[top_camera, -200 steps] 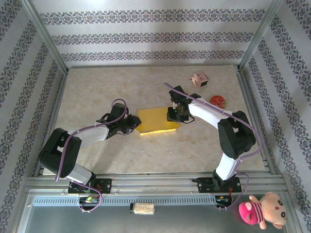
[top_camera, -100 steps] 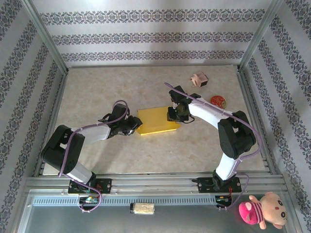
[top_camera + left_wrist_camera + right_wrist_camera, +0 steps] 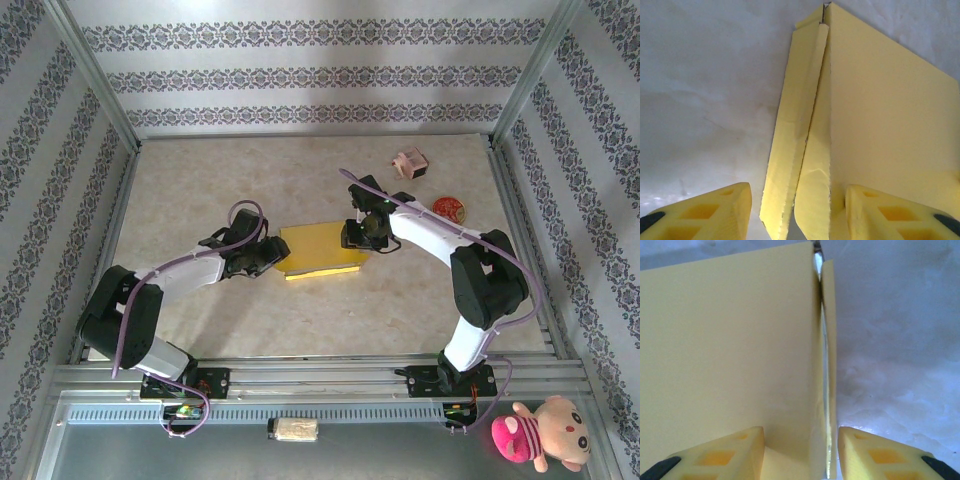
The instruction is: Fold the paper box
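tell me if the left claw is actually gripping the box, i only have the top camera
Observer: No. In the left wrist view the left claw is open, with one finger on either side of the paper box edge.
Operator: is that end folded flat
Observer: Not quite. The narrow side flap is creased and stands a little off the rest of the box.
Operator: and the right claw
Observer: Open too. The right claw straddles the opposite edge, and a thin slit shows along that edge.
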Motion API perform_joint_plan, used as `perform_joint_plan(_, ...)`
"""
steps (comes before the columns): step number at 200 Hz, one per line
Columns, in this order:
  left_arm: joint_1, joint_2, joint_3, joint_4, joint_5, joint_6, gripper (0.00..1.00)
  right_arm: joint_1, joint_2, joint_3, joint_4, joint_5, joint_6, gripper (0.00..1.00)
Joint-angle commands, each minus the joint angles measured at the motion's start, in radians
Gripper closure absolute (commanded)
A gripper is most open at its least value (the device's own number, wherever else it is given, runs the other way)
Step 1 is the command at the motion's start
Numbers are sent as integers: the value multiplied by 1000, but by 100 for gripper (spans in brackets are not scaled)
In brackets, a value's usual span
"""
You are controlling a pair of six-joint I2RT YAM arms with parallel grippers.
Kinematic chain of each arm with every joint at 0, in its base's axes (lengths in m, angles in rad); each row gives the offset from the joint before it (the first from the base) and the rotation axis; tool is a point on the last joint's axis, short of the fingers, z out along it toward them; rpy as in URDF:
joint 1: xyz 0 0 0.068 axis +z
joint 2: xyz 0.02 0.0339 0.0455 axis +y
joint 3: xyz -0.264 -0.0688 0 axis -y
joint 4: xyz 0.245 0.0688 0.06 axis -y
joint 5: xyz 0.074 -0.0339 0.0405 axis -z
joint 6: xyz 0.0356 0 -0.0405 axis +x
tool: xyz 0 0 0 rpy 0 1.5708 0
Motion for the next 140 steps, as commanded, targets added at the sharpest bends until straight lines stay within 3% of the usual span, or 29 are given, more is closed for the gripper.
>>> perform_joint_plan(1,-13,-25,19,-103,-56,66,47,-12,-28,20,-22,20,-24,56)
perform_joint_plan(72,-13,39,-12,-20,-17,44,45,-9,15,-14,-11,34,-63,54)
perform_joint_plan(140,-12,97,-61,29,-28,40,51,5,80,-76,49,38,-69,64)
